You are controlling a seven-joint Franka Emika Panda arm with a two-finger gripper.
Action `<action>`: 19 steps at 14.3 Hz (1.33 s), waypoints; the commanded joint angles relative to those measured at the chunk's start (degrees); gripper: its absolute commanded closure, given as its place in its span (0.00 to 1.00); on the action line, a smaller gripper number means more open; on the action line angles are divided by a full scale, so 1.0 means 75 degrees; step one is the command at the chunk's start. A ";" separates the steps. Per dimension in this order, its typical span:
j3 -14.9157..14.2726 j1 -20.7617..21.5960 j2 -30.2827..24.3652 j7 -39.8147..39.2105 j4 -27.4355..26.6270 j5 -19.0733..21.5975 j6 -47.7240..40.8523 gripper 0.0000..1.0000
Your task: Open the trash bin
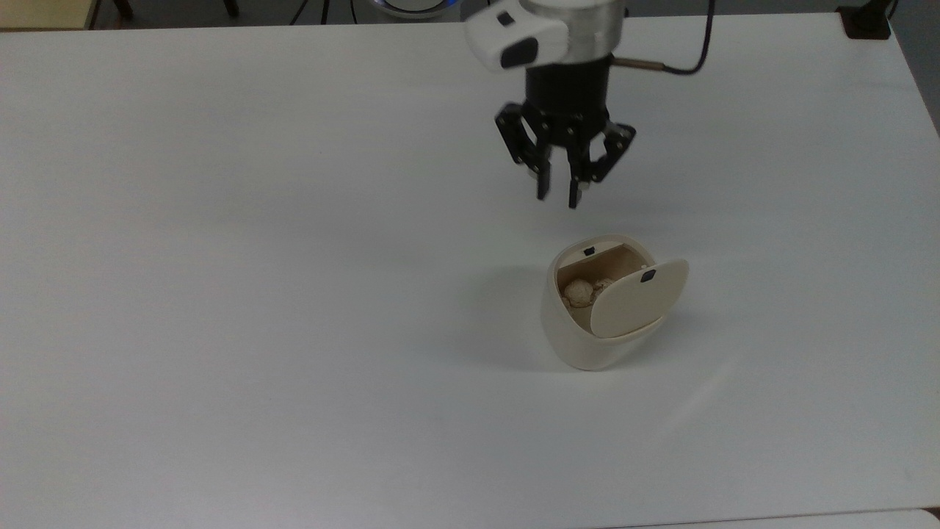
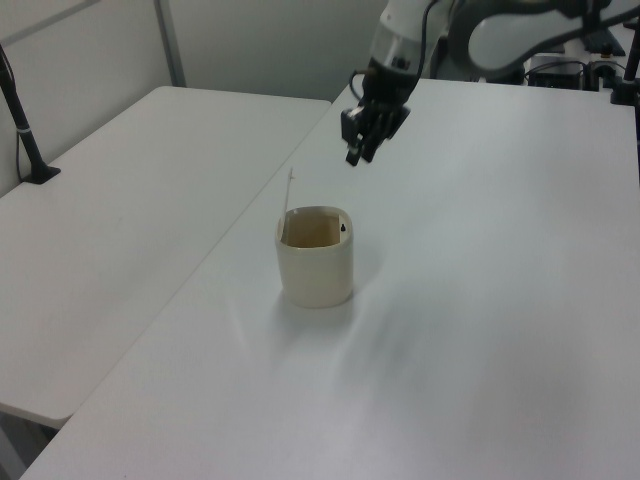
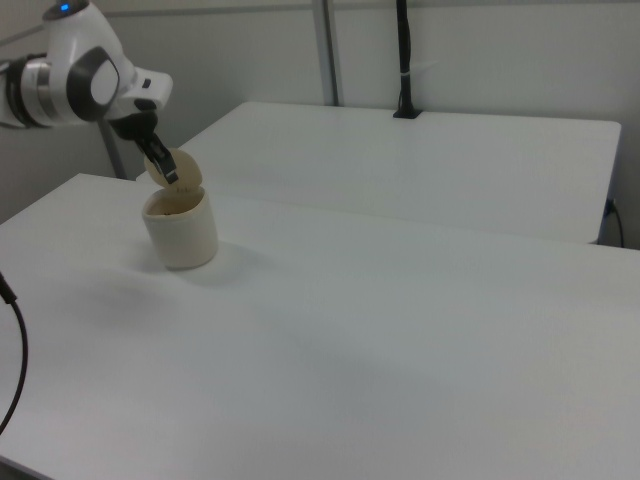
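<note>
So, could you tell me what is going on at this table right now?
A Franka arm is working on a small cream trash bin on a white table. The lid stands swung up, and crumpled scraps show inside. The gripper hangs above and clear of the bin, fingers slightly apart, holding nothing.
</note>
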 commanded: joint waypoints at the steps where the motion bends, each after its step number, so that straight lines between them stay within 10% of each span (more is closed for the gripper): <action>1: 0.0029 -0.0300 -0.0697 -0.0176 0.0109 0.0348 -0.1443 0.00; 19: -0.0182 -0.2490 -0.2736 -0.3561 -0.0500 0.0980 -0.4248 0.00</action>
